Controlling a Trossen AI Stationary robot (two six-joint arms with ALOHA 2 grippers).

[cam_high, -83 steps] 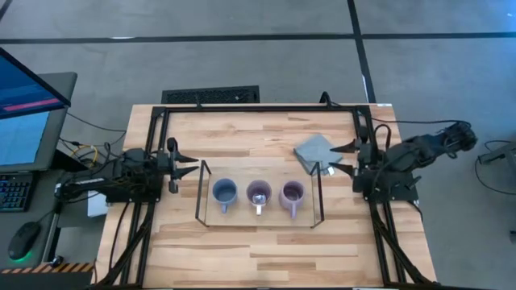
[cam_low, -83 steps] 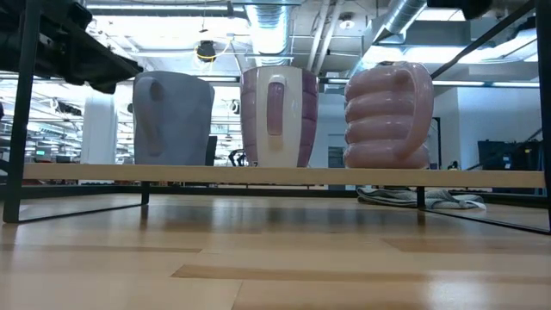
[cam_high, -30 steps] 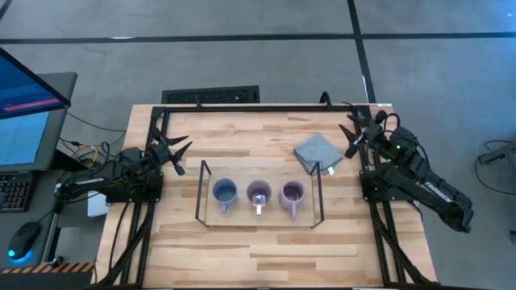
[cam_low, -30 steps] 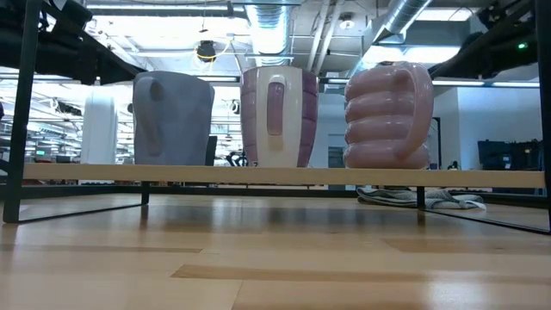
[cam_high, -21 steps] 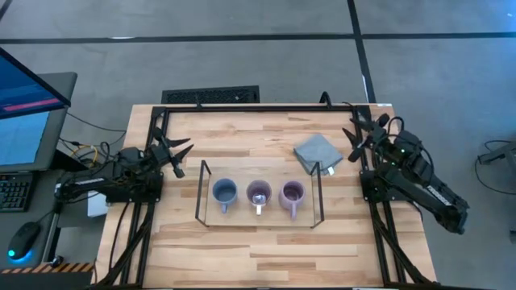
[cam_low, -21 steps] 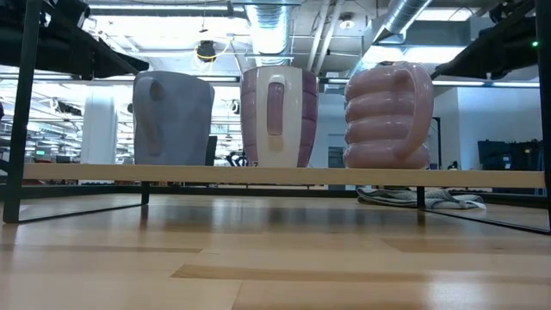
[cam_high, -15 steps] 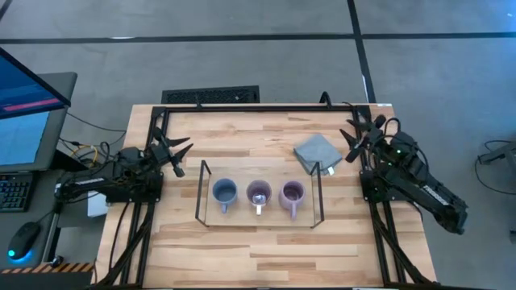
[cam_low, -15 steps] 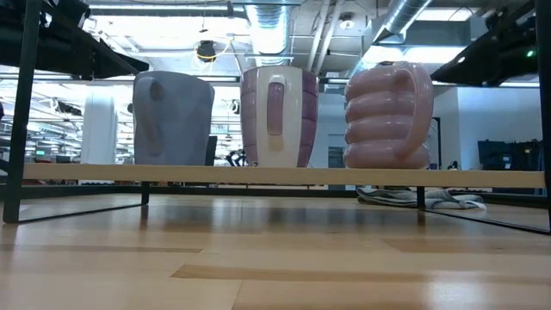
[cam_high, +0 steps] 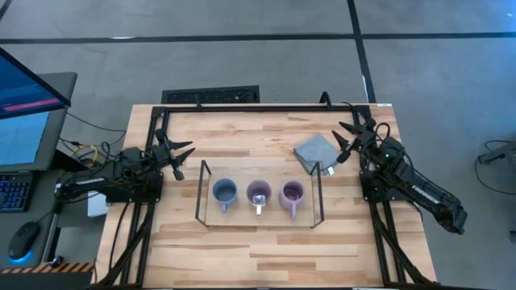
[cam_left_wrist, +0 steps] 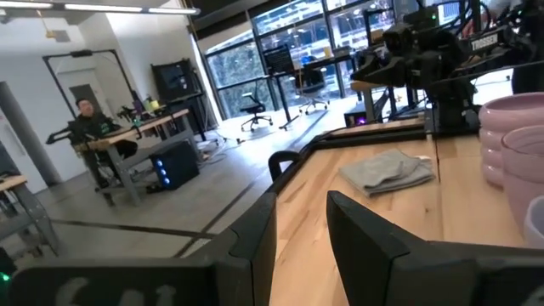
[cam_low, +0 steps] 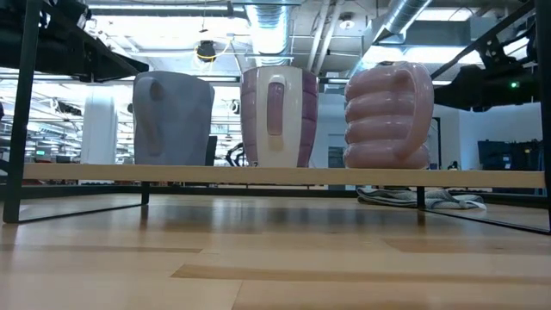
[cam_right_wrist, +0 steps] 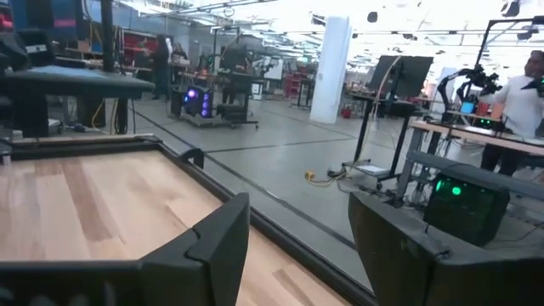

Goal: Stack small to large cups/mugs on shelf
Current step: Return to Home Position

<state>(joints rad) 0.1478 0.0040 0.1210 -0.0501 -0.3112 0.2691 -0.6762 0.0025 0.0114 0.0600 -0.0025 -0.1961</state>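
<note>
**All 3 mugs on shelf, both pincers spread at the worktop's sides**

You've got the shelf point(cam_low: 275, 175) mid-worktop. On its wood board 3 mugs stand upright in a row, apart from each other. The blue-grey mug point(cam_high: 223, 192) is at the left end, the grooved purple-and-white mug point(cam_high: 259, 193) in the middle and the ribbed purple mug point(cam_high: 291, 193) at the right end. In the high view, handles point to the near edge.

The left pincer point(cam_high: 184, 157) hangs off the shelf's left end, fingers spread. The right pincer point(cam_high: 339, 143) sits twd the far-right corner, just beside the grey cloth point(cam_high: 317, 152), fingers wide apart.

Surface: the worktop point(cam_high: 258, 250) is light butcher-block wood w/ a black metal frame point(cam_high: 258, 107) round it. The cloth lies behind the shelf's right end.

Room: grey floor point(cam_high: 242, 48) w/ dark seam lines. A monitor point(cam_high: 24, 113), keyboard point(cam_high: 12, 193) and mouse point(cam_high: 26, 236) sit left of the rig. The low view shows bare ducts point(cam_low: 269, 26) and strip lights overhead. The wrist views show an open workshop w/ desks, office chairs point(cam_left_wrist: 252, 110), big windows point(cam_left_wrist: 280, 51) and a white column point(cam_right_wrist: 330, 68). One person point(cam_left_wrist: 87, 127) sits at a desk; another person in a white top point(cam_right_wrist: 523, 89) stands far off.
</note>
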